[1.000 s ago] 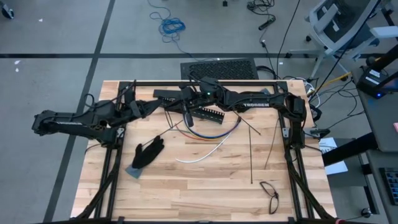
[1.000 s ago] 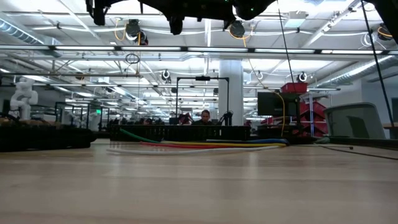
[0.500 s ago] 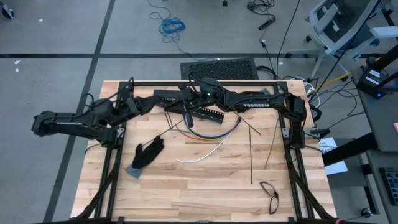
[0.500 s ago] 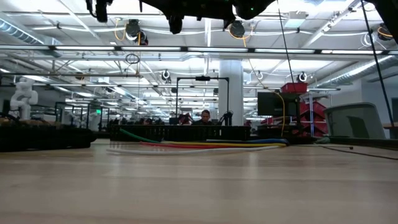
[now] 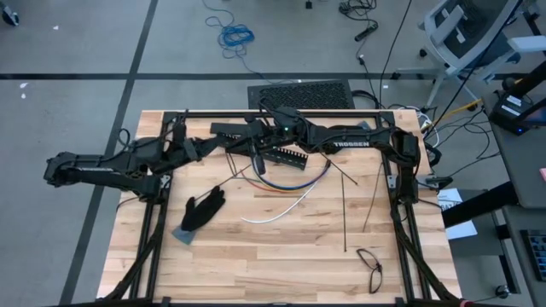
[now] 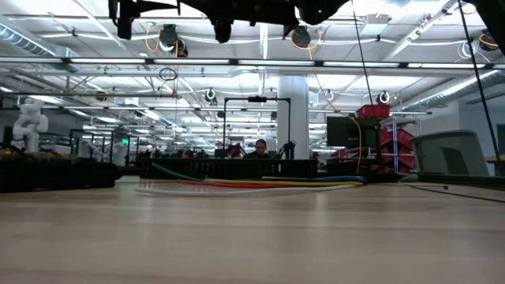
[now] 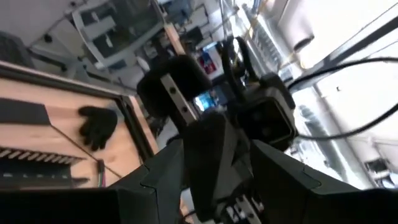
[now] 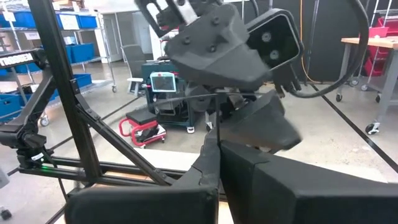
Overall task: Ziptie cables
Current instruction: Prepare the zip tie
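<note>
Left gripper (image 5: 217,140): raised over the far middle of the counter, meeting the other arm tip to tip; jaws part-way apart, and whether they hold anything cannot be told.
Right gripper (image 5: 256,135): reaching in from the right side at the same spot, also clear of the surface; jaws fully closed, with a thin black strip (image 5: 255,160) hanging down from the meeting point.
Cables (image 5: 294,179): a bundle of thin flexible wires in green, blue, yellow, red and white, lying flat on the counter in shallow arcs, just nearer the viewer than the two grippers and below them; not touched by either pair of jaws. In the low view the same wires (image 6: 260,183) lie side by side along the surface.
Slotted bar (image 5: 286,156): long black slotted plastic piece lying on the counter directly under the right arm's wrist, just behind the cables.
Loose strips (image 5: 344,213): thin straight black strips resting on the counter, to the right of the cables.
Glove (image 5: 203,209): black fabric glove lying flat on a grey pad, on the left half of the counter, well apart from the cables.
Eyeglasses (image 5: 370,265): dark-framed pair near the counter's near right corner.
Counter (image 5: 273,256): light wooden butcher-block top framed by black metal rails.
Background: a person (image 6: 261,147) sits far behind the counter in the low view.
</note>
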{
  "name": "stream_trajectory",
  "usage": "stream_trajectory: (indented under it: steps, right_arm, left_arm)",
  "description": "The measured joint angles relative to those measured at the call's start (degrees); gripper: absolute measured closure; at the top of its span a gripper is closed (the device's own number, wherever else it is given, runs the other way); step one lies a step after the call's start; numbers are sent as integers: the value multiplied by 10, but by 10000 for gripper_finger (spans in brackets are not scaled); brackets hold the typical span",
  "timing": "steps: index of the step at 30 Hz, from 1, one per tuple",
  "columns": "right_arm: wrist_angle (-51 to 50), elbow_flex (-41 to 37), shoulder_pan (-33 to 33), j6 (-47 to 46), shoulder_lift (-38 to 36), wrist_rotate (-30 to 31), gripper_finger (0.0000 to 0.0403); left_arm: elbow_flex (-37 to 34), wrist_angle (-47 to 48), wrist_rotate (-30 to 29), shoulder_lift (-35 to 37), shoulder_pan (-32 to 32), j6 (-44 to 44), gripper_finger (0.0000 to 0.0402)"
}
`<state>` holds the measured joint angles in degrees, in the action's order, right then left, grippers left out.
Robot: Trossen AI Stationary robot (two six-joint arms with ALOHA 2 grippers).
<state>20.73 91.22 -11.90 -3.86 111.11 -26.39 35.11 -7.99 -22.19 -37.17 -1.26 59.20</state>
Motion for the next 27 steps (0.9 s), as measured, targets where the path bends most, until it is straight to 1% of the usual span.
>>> stream_trajectory:
  steps: [6,9,12,16,27]
  right_arm:
    - [0,0,0,0,0,-6,403]
    - [0,0,0,0,0,-6,403]
    - [0,0,0,0,0,-6,403]
    - [1,0,0,0,0,-7,403]
    - [2,0,0,0,0,-7,403]
  left_arm:
    - [0,-16,-21,14,0,5,220]
    - [0,-29,-21,14,0,32,220]
    - [0,-34,-8,13,0,49,220]
    - [0,-34,15,9,0,50,220]
    - [0,-40,26,-8,0,65,220]
